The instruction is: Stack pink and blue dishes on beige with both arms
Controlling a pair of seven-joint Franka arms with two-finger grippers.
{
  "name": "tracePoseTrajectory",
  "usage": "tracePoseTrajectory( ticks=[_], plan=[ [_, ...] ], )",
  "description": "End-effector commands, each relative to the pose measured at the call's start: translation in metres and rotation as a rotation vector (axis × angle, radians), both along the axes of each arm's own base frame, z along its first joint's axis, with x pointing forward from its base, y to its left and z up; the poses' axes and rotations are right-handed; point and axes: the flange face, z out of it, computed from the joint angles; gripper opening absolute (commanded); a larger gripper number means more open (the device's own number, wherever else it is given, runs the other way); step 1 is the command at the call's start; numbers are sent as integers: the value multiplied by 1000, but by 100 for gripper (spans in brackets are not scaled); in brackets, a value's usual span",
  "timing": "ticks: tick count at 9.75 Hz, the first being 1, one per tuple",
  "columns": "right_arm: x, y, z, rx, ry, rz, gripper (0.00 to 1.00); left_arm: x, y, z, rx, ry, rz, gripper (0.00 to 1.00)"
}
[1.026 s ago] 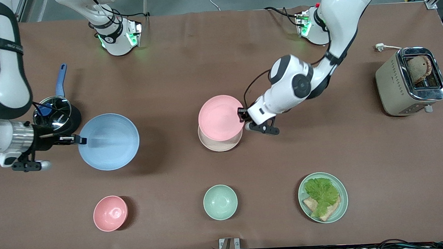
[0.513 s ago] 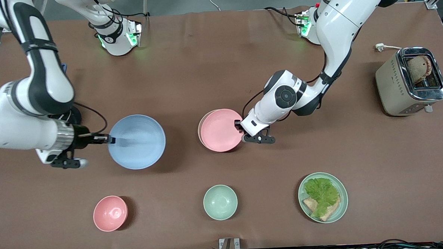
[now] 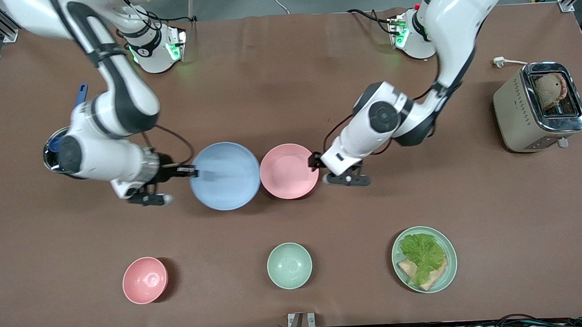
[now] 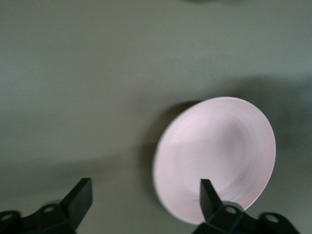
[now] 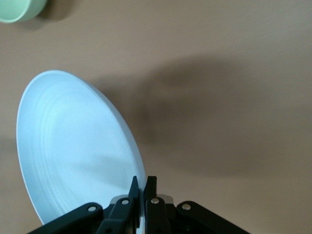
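The pale pink plate (image 3: 289,171) lies flat mid-table, and it covers the beige plate, which is hidden under it. My left gripper (image 3: 315,161) sits at the rim of the pink plate (image 4: 214,165) on the side toward the left arm's end. It is open, with the fingers wide apart and nothing held. My right gripper (image 3: 193,173) is shut on the rim of the pale blue plate (image 3: 225,176). It holds that plate above the table, right beside the pink plate. The right wrist view shows the fingers (image 5: 141,179) pinching the blue rim (image 5: 73,151).
A pink bowl (image 3: 145,280), a mint-green bowl (image 3: 289,265) and a mint-green plate of lettuce and bread (image 3: 445,270) stand nearer the front camera. A toaster (image 3: 539,106) is at the left arm's end. A steel pot (image 3: 50,150) with a blue handle is at the right arm's end.
The left gripper lowered the pink plate onto the beige plate and let go. The right arm carried the blue plate from its end of the table up beside the pink plate.
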Motion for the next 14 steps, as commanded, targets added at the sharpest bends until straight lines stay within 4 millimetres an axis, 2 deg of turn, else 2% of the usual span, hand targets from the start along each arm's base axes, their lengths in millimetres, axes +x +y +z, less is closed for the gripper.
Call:
tracePoseTrajectory(
  ticks=[1,2,3,6,8,10,11,12,13,14],
  plan=[
    [-34,54,-14,24,-36,-52,2,-10,73,58,181,19,16,100],
    [-41,80,-28,50,-44,-77,2,0,111,88,202,-12,-28,100],
    [-46,94,-50,65,-53,-95,2,3,145,116,225,-28,-20,100],
    [-71,116,-88,73,-105,-95,2,8,225,210,262,-48,-7,100],
    [-80,130,-104,86,-126,-92,3,8,261,268,276,-11,-25,100],
    [-83,129,-112,82,-118,-93,5,-1,296,310,277,-8,-14,100],
    [-83,129,-116,82,-117,-93,12,-1,307,322,274,-30,-13,100],
    [-80,124,-117,77,-120,-95,14,-4,319,346,258,-42,-2,100],
    [-75,119,-115,77,-127,-101,17,-5,326,362,242,-47,13,100],
    [-70,114,-113,77,-133,-107,31,-8,330,369,239,-49,16,100]
  ],
)
